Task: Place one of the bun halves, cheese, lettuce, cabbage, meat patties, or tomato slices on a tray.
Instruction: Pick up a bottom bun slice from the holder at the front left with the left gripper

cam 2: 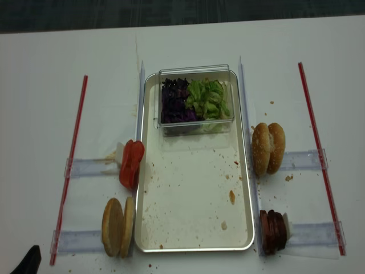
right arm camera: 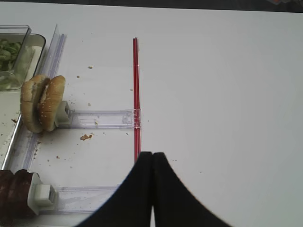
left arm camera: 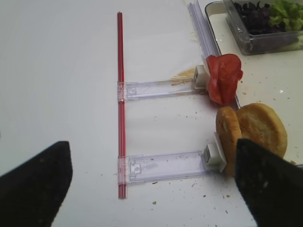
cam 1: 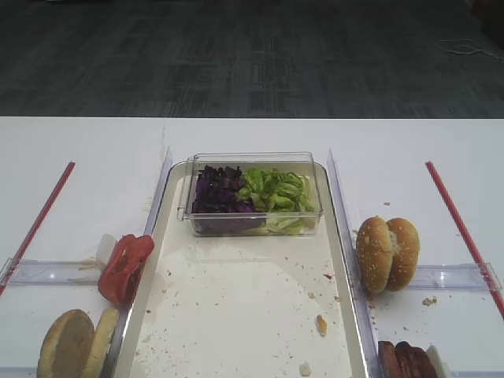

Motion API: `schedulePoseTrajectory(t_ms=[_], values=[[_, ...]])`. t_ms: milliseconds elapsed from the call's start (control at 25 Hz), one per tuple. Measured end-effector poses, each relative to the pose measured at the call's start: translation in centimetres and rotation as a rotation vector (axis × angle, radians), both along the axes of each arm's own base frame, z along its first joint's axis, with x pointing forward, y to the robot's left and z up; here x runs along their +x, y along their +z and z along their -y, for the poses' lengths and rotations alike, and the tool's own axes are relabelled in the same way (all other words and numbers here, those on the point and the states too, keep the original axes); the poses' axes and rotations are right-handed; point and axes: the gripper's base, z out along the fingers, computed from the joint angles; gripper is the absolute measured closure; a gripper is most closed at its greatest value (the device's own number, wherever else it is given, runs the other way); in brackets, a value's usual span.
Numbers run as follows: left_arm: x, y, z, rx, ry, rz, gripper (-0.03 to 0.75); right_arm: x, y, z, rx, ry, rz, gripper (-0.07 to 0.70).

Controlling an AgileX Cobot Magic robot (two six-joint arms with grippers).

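Observation:
The silvery tray [cam 1: 236, 299] lies lengthwise mid-table, its floor strewn with crumbs. A clear box at its far end holds purple cabbage [cam 1: 216, 193] and green lettuce [cam 1: 276, 190]. Red tomato slices [cam 1: 124, 266] stand bunched just left of the tray. Two bun halves [cam 1: 75, 342] stand on edge nearer the front. Dark meat patties [cam 1: 405, 361] sit at the front right. No cheese is in view. My left gripper [left arm camera: 154, 156] is wide open over the table left of the bun halves [left arm camera: 258, 127], holding nothing. My right gripper [right arm camera: 151, 155] is shut and empty, right of the tray.
An upright seeded bun pair [cam 1: 387, 253] stands right of the tray. Clear plastic holders [left arm camera: 163, 166] run from two red rods [left arm camera: 120, 94] toward the tray on both sides. The clear box [cam 2: 197, 100] fills the tray's far end.

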Motion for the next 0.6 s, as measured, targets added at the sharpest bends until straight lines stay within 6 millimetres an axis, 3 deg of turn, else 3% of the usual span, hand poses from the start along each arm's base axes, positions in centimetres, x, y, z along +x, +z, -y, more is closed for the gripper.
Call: schedulePoseTrajectory(t_ms=[600], values=[[0.0,0.0,0.0,0.0,0.0,0.0,0.045,0.0,0.0,0.0,0.0,0.0,0.0,0.33]])
